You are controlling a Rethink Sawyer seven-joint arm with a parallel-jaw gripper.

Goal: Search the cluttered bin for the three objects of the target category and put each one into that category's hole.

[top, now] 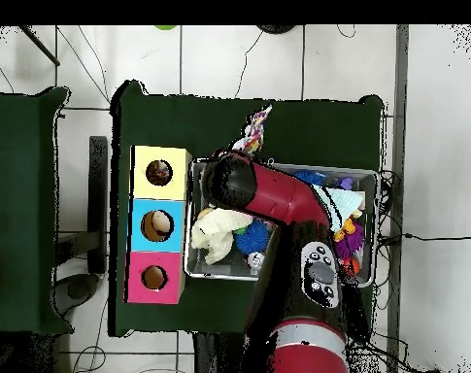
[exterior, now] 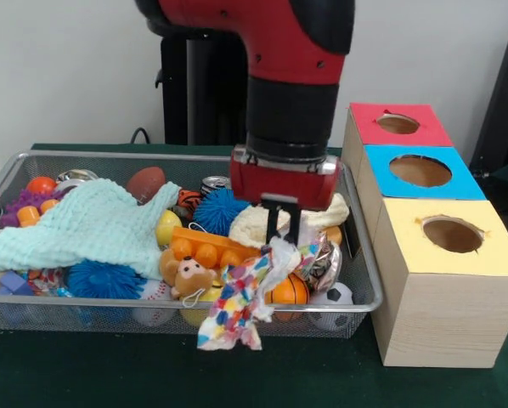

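In the front view the red and black arm (exterior: 279,59) comes down from the top centre of the frame into a wire mesh bin (exterior: 110,302) that fills the left and middle of the picture, and its tool (exterior: 283,228) sits low over the right half of the bin with its dark fingers close together, pinched on the top of a multicoloured patterned cloth (exterior: 237,306). That cloth hangs down from the fingers and drapes over the bin's near rim — its lower end lies outside the mesh, toward the bottom centre of the frame. The rest of the bin is crowded: a pale mint-green cloth (exterior: 93,225) spreads across the left half, a cream cloth (exterior: 258,223) lies just behind the tool, a spiky blue ball (exterior: 218,209) sits beside that, and a small teddy bear (exterior: 186,276) lies near the front rim next to the patterned cloth. To the right of the bin, touching it or nearly so, stands a row of three wooden boxes with round holes in their tops — a red-topped box (exterior: 398,125) at the upper right, a blue-topped box (exterior: 421,172) in the middle and a yellow-topped box (exterior: 451,235) lowest in the frame. Everything rests on a dark green counter (exterior: 84,374). In the overhead view the arm covers most of the bin, and the patterned cloth shows at the bin's upper edge.
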